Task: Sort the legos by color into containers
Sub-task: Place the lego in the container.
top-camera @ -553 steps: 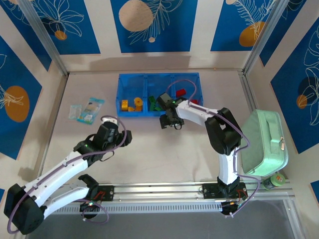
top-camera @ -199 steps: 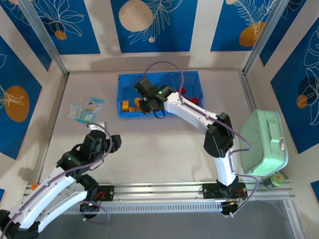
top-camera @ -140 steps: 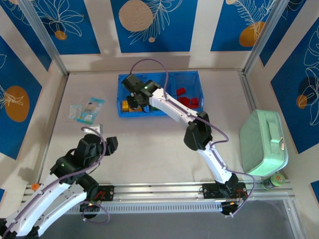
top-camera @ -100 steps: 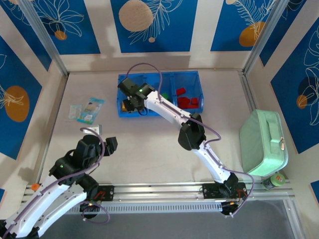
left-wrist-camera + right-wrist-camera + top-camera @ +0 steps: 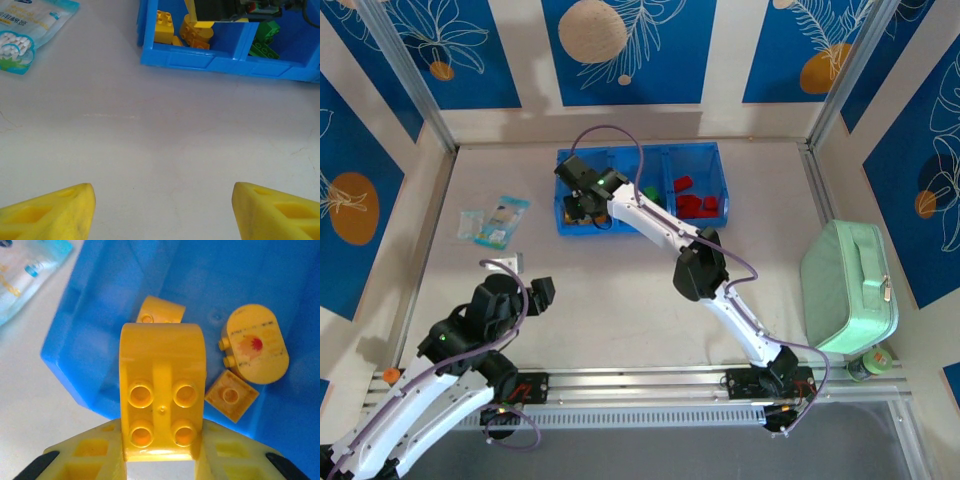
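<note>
My right gripper [image 5: 582, 205] hangs over the left compartment of the blue tray [image 5: 690, 152], shut on a yellow lego [image 5: 162, 390] with a rounded top. The brick's studs face the wrist camera, between my fingers [image 5: 162, 440]. Below it in that compartment lie a printed oval yellow brick [image 5: 255, 342], a small square plate [image 5: 231, 396] and another yellow piece [image 5: 160, 310]. Green legos [image 5: 265, 37] sit in the middle compartment and red legos [image 5: 698, 203] in the right one. My left gripper [image 5: 535, 292] is open over bare table, its yellow fingertips wide apart [image 5: 162, 210], well short of the tray wall [image 5: 200, 59].
A pale blue printed packet [image 5: 493, 221] lies left of the tray, also at the top left of the left wrist view [image 5: 25, 30]. A mint-green zippered case [image 5: 850, 285] stands at the right edge. A rail runs along the near edge.
My right arm has swung left from in front of the tray's middle to above the left compartment. My left arm has drawn back toward the near edge.
</note>
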